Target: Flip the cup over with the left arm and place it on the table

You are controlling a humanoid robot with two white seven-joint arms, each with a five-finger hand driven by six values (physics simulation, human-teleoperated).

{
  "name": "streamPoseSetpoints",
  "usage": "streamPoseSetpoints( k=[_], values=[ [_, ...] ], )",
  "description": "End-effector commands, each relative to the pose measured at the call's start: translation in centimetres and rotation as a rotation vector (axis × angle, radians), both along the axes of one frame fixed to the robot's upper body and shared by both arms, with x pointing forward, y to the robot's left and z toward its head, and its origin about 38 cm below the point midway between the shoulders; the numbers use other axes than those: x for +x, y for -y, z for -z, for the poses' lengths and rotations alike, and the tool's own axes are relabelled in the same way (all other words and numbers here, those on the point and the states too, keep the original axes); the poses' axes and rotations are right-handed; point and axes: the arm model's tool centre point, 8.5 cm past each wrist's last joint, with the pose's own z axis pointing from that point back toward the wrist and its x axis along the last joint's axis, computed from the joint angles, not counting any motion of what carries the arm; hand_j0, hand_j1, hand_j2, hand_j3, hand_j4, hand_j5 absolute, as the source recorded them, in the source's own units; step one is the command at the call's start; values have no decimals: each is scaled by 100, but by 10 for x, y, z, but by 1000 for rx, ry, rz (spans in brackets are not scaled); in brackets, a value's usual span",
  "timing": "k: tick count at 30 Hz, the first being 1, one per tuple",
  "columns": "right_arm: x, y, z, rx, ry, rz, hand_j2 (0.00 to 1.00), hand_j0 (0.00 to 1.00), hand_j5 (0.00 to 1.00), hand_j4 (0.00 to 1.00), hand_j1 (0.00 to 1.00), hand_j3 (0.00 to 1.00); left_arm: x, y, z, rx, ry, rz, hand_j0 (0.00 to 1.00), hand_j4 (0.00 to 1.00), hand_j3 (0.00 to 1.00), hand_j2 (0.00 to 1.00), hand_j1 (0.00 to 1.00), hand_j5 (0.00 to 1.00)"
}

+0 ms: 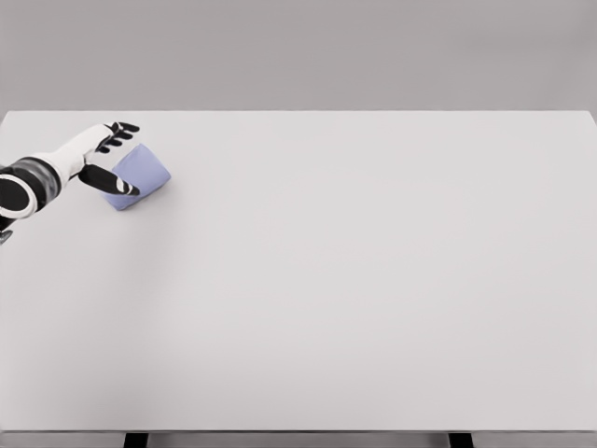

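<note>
White table [354, 280] bare right of the cup [140, 177]; left hand [104, 154] flanking it

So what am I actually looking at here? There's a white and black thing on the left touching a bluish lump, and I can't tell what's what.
This is a computer simulation, not a photo. The picture comes from a camera on a humanoid robot's head, looking down at a wide white table. The white and black thing is the robot's left arm, coming in from the left edge, ending in a five-finger left hand with dark fingertips. The bluish lump is a pale blue cup, tilted rather than standing upright, near the table's far left corner. The hand is open around it: the thumb lies across the near side and the other fingers are clear of the far side, so it doesn't seem to be gripping the cup yet. Whether the cup is lifted or resting on the table is hard to tell. The robot's right arm is out of view.
</note>
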Motion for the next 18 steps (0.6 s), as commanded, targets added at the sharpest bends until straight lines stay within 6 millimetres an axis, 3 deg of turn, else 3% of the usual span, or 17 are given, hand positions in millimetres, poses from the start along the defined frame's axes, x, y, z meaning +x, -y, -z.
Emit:
streamPoseSetpoints(
  k=[1,12,18],
  values=[
    [0,0,0,0,0,0,100,100,100,100,100,100,6,-3,9,13,-6,-23,94,94,94,94,94,94],
    [0,0,0,0,0,0,100,100,100,100,100,100,12,5,17,9,-16,-25,94,94,94,94,94,94],
    [0,0,0,0,0,0,100,100,100,100,100,100,19,8,32,28,-31,-42,94,94,94,94,94,94]
  ],
)
